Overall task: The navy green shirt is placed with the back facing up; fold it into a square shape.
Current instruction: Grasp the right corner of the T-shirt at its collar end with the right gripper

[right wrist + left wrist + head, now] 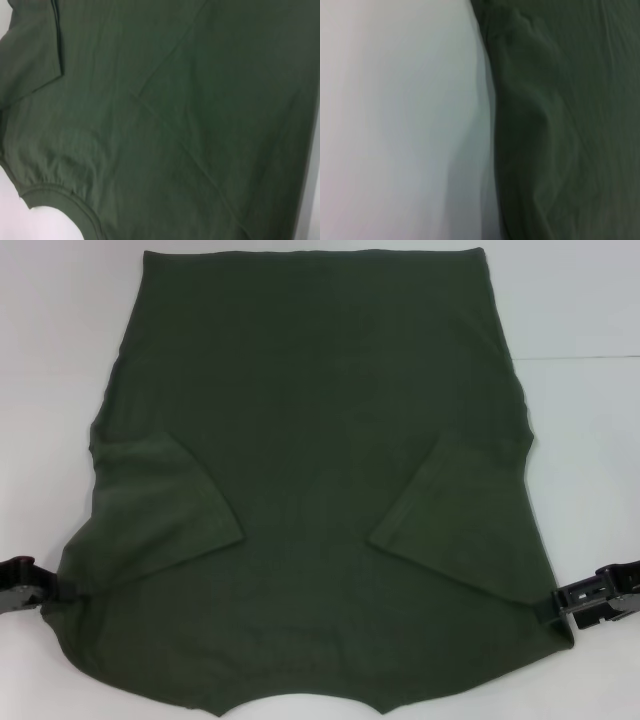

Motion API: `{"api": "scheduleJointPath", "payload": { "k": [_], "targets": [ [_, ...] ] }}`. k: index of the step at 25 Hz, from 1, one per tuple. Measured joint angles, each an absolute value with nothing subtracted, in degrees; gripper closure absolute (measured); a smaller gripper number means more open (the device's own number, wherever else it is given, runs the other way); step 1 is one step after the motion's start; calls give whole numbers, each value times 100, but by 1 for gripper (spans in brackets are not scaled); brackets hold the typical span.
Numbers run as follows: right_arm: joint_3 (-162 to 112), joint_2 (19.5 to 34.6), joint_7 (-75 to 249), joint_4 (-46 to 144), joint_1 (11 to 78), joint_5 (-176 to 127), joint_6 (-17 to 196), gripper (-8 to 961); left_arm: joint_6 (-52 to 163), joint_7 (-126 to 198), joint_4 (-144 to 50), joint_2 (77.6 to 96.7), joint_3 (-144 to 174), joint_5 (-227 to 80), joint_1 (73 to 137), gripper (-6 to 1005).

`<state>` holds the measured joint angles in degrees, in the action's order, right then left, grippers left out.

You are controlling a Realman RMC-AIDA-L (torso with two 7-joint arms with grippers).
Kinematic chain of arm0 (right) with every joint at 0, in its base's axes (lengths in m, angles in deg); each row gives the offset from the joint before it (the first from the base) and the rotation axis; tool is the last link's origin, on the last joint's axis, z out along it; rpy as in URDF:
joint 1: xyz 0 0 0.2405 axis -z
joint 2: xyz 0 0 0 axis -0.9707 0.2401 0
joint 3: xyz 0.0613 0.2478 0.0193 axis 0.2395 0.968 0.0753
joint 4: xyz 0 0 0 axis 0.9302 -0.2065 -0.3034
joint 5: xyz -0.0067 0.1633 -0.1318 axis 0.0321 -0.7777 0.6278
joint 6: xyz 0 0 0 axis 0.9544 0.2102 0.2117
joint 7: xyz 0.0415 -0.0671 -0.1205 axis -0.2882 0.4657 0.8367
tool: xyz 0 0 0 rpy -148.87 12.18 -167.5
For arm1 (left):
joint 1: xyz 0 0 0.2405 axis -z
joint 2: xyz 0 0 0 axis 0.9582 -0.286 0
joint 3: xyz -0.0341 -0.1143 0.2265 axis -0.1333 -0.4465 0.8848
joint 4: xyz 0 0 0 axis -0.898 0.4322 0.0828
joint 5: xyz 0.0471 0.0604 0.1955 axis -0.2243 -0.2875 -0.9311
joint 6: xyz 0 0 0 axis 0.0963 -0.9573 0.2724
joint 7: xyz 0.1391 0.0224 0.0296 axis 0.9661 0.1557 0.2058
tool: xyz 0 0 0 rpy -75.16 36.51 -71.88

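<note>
A navy green shirt (320, 440) lies flat, back up, on a white table (50, 360), its collar end nearest the robot and its hem farthest away. Both short sleeves are already folded inward onto the back.

Nearest the robot, the left gripper (25, 585) sits at the shirt's left shoulder edge and the right gripper (590, 600) at the right shoulder edge, each touching or almost touching the cloth. The left claw is shut and the right one open; whether the left has hold of fabric cannot be told.

The step in hand appears to be taking the shoulder corners. The next move likely calls for a firm pinch on both sides, then an even lift and carry toward the far hem.

No writing, brand or label is visible.
</note>
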<state>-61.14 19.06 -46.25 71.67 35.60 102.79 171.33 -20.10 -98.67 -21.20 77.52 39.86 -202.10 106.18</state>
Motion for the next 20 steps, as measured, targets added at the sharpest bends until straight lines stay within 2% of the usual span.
{"api": "scheduleJointPath", "payload": {
  "k": [20],
  "targets": [
    [-6155,1894,-4614,7209,3478,10357,17285,22,-2018,-9885,-2120,7761,3977,-20209,10625,994]
  ]
}}
